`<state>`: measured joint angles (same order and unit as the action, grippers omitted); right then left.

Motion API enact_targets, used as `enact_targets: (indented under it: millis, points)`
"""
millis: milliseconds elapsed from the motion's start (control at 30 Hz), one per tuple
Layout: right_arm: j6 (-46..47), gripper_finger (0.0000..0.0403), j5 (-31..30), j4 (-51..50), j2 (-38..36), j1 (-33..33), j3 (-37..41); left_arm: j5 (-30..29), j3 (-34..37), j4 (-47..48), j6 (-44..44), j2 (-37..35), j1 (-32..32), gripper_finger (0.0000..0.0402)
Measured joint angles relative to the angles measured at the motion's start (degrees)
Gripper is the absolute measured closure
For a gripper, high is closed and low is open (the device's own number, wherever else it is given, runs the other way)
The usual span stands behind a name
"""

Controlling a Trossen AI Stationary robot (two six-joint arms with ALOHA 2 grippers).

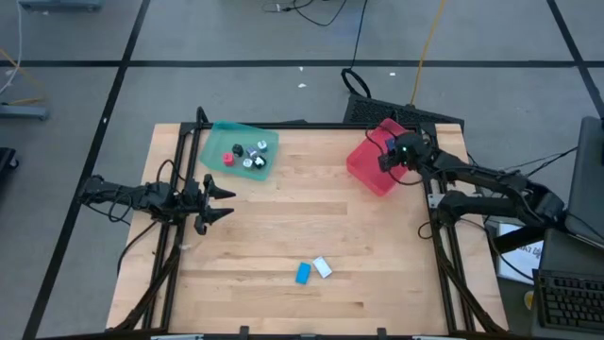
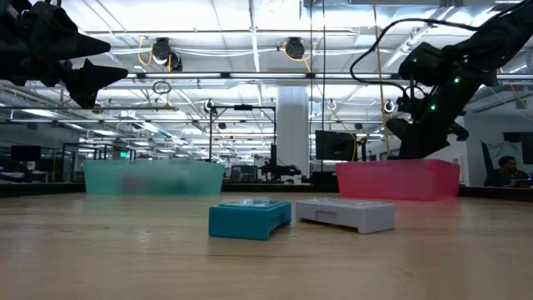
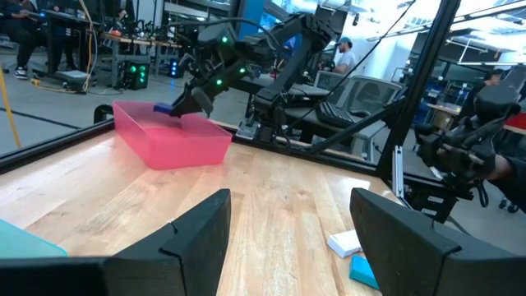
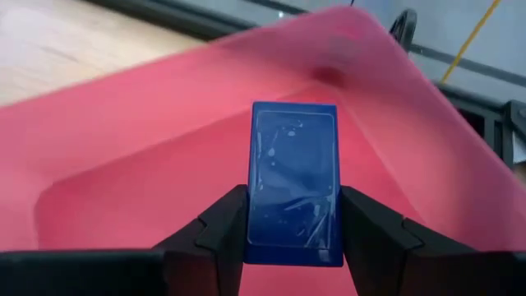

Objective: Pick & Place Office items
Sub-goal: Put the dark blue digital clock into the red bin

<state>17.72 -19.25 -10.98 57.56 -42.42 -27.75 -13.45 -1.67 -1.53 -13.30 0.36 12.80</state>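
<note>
My right gripper (image 1: 388,148) hovers over the red translucent tray (image 1: 363,170) at the table's far right and is shut on a dark blue block (image 4: 294,182). My left gripper (image 1: 223,201) waits open near the left edge, above the table, just in front of the teal tray (image 1: 215,144). Several small pieces, red, black and white, lie inside the teal tray. A bright blue block (image 1: 303,273) and a white block (image 1: 323,267) lie flat side by side on the wood near the front edge, also seen low down as the blue block (image 2: 248,218) and the white block (image 2: 346,212). My right gripper pinches the dark blue block between its two fingers (image 4: 220,227), one on each long side at the block's lower half (image 4: 289,234). The fingers slant down from the table's right. The block is lifted clear above the red tray's inside (image 4: 164,164).
The two trays stand apart along the far edge, with bare wood between them and across the table's middle. A black metal frame (image 1: 179,161) rims the table's sides. Cables and a dark case lie on the floor beyond the far edge.
</note>
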Motion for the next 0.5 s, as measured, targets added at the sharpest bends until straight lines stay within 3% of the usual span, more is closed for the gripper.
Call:
enact_targets:
  millis: [333,500]
  points:
    - [-0.9,0.0250,-0.2,2.9,4.1,-0.7,0.0,0.0,0.0,0.0,0.0,0.0,0.0,0.0149]
    - [-0.9,0.0223,-0.3,4.9,4.2,-0.7,0.0,0.0,0.0,0.0,0.0,0.0,0.0,0.0149]
